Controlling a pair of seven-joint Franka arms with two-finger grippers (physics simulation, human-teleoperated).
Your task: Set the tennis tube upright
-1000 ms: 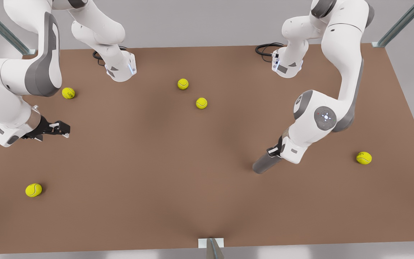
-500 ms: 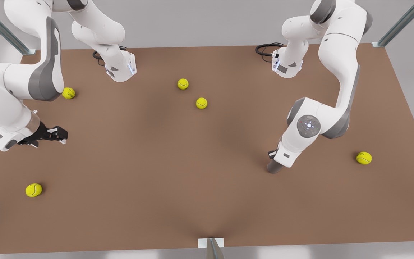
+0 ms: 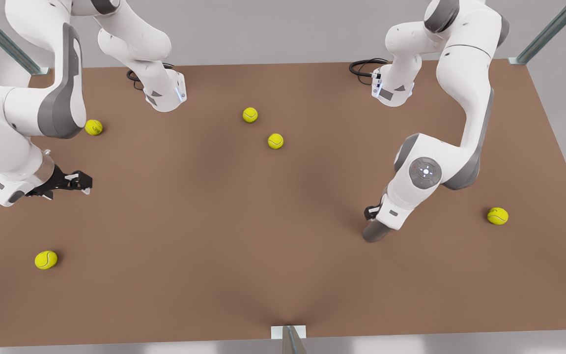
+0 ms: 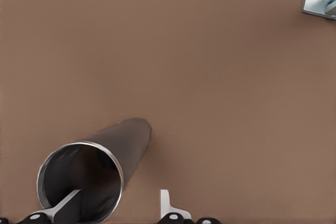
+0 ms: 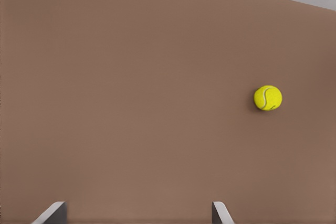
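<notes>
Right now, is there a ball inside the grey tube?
No ball can be seen. The tennis tube is open at its silvery rim, and what shows inside looks dark and empty. One finger of the left tool reaches inside the mouth. The far end is hidden.

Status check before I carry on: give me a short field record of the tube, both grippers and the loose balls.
tube: dark grey smooth tennis tube with silvery rim, steeply tilted, not yet plainly upright
tube end: open rimmed mouth faces the left wrist camera, far end down toward the brown table
left gripper: at the tube's upper end, at the front view's right
right gripper: open, holding nothing, waiting at the front view's left
yellow tennis balls: five loose on the table, all apart from the tube; nearest
</notes>
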